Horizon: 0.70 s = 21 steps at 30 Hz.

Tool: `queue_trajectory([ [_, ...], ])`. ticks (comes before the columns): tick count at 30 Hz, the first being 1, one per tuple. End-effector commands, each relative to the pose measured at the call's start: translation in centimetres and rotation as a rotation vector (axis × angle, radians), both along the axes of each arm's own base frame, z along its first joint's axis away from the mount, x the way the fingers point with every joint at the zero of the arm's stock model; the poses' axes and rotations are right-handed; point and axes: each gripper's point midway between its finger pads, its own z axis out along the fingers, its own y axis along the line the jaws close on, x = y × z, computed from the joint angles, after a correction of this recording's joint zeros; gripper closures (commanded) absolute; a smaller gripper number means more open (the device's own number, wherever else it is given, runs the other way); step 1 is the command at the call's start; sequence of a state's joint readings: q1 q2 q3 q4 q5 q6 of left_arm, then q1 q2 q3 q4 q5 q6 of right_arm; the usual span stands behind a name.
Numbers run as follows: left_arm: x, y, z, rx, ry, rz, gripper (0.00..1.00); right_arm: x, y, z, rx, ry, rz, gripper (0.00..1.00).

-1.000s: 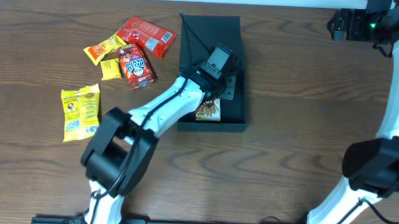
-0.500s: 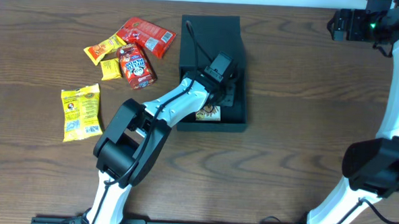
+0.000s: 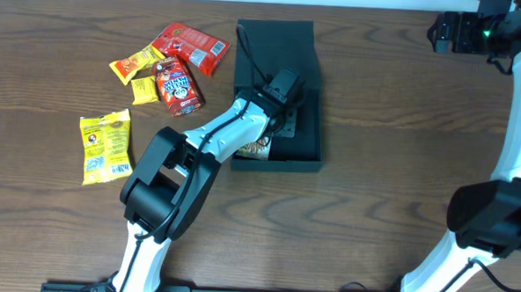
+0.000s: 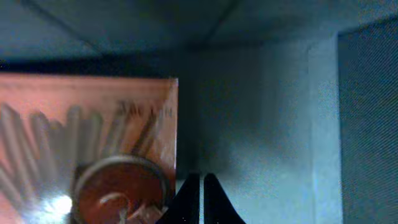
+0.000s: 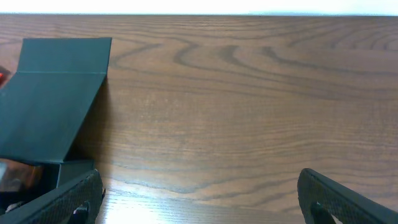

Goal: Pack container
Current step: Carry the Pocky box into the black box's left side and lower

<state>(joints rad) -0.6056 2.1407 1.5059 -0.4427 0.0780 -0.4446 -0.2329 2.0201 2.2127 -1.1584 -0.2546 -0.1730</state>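
The container (image 3: 279, 39) is a dark box lying open at the table's top centre, its flap lid toward the far edge. My left gripper (image 3: 284, 119) reaches down inside it, shut with nothing between its fingers. In the left wrist view the shut fingertips (image 4: 202, 200) sit on the container's floor (image 4: 267, 124), right beside an orange-brown snack packet (image 4: 87, 143). That packet (image 3: 259, 149) shows at the box's front left corner. My right gripper (image 5: 199, 205) hangs open over bare wood at the far right (image 3: 443, 32), well away from the container (image 5: 56, 93).
Loose snacks lie left of the box: two red packets (image 3: 192, 44) (image 3: 177, 85), an orange-yellow one (image 3: 136, 64), a small yellow one (image 3: 145, 90) and a larger yellow packet (image 3: 105, 145). The left arm crosses the box's front left wall.
My left arm has swung and its wrist has sunk deeper into the container. The packet inside now sits nearer the front left corner. The right arm has not moved.
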Motion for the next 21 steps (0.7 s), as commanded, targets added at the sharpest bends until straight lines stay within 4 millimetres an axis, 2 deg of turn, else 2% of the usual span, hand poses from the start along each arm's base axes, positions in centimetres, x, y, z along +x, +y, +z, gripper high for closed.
queue_trajectory([
  [1, 2.2, 0.6, 1.1, 0.033, -0.066, 0.052, 0.94, -0.3, -0.5, 1.4, -0.004, -0.031, -0.01, 0.01],
  [8, 2.2, 1.7, 1.0, 0.045, -0.038, 0.11, 0.94, -0.3, -0.5, 1.4, -0.004, -0.031, -0.01, 0.01],
  [14, 2.3, 1.7, 1.0, 0.043, -0.041, 0.111, 0.94, -0.3, -0.5, 1.4, -0.005, -0.032, -0.01, 0.01],
  [21, 2.3, 2.6, 0.8, 0.087, -0.048, 0.127, 0.94, -0.3, -0.5, 1.4, -0.004, -0.031, -0.01, 0.01],
])
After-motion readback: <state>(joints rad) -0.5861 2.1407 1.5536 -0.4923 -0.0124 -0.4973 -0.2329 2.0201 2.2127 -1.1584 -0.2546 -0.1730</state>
